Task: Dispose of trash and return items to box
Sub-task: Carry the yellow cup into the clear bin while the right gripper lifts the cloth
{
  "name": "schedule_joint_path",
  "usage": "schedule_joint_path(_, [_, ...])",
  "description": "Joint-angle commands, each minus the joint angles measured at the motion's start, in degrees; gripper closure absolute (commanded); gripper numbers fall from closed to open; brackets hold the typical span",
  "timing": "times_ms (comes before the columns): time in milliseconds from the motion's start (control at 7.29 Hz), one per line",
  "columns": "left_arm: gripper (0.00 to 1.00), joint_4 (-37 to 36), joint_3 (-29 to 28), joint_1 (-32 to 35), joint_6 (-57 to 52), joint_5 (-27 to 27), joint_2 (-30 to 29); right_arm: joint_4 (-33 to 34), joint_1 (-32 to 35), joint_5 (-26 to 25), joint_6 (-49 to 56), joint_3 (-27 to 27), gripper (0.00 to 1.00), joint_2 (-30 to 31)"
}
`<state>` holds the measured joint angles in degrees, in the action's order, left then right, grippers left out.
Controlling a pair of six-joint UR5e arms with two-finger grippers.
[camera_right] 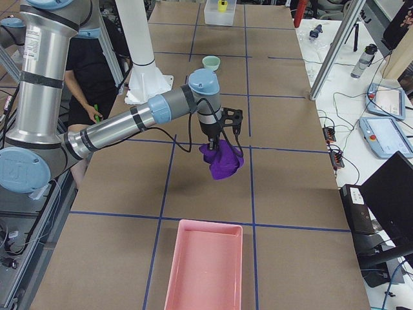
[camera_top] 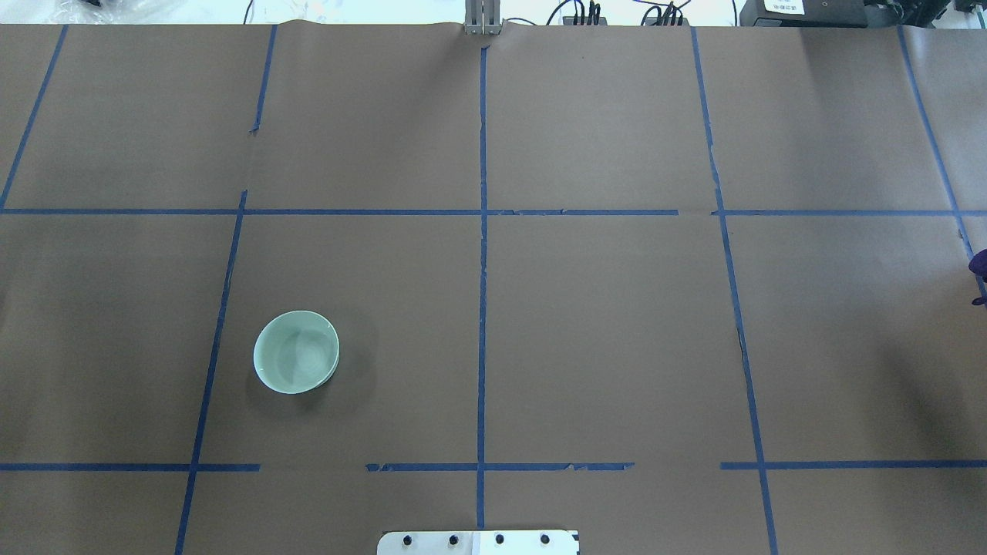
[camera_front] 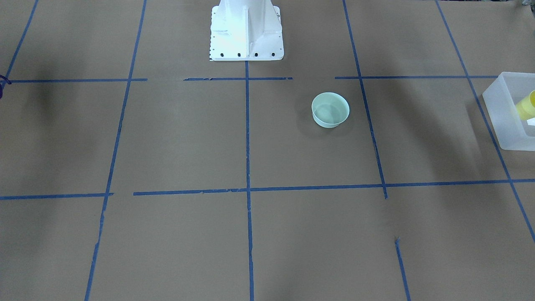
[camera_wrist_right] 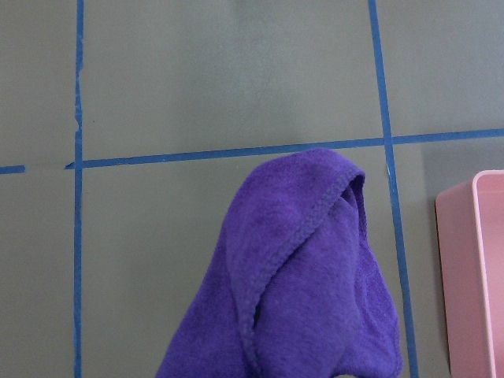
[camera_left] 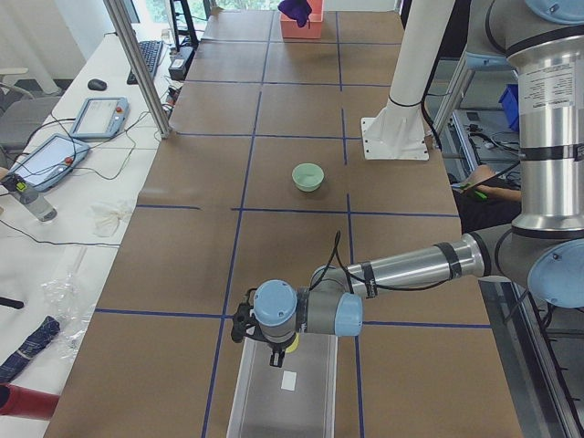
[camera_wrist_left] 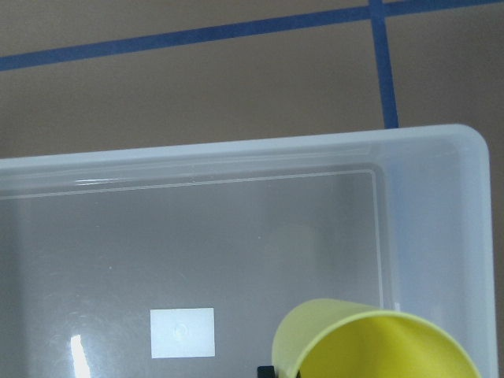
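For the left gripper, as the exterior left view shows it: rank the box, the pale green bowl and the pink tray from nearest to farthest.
1. The box, directly below the left gripper, at the near end.
2. The pale green bowl, well beyond it, about midway along.
3. The pink tray, at the far end.

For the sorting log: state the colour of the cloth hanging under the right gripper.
Purple; the cloth shows best in the right wrist-mounted view.

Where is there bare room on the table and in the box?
On the table the whole middle is bare around the pale green bowl. In the box the floor is bare save the small white label; the yellow cup crowds one corner.
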<state>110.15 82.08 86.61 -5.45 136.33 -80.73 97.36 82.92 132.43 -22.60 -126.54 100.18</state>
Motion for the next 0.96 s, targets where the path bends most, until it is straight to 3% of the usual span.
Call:
schedule_joint_path(0, [1.00, 0.86, -0.16, -1.52, 0.00, 0.60, 0.31, 0.81, 1.37, 0.02, 1.50, -0.11, 1.00, -0.25])
schedule_joint_path(137, [1.00, 0.95, -0.68, -1.71, 0.00, 0.69, 0.31, 0.81, 2.07, 0.02, 1.77, -0.20, 1.00, -0.25])
schedule_joint_path(274, [0.82, 1.73, -1.04, -2.14, 0.00, 0.60, 0.31, 0.81, 2.60, 0.02, 2.90, -0.11, 1.00, -0.16])
schedule_joint_path(411, [0.31, 3.04, -1.30, -2.41, -0.08, 0.60, 0.31, 0.90, 2.95, 0.02, 3.87, 0.06, 1.00, -0.16])
schedule_joint_path(686, [0.12, 3.49, -0.78, -2.41, -0.52, 0.51, 0.31, 0.81, 3.22, 0.02, 3.97, 0.07, 1.00, -0.16])
schedule_joint_path(823, [0.08, 3.23, 2.01, -1.98, -0.44, 0.43, 0.57, 0.90, 3.30, 0.02, 3.97, 0.07, 1.00, -0.16])
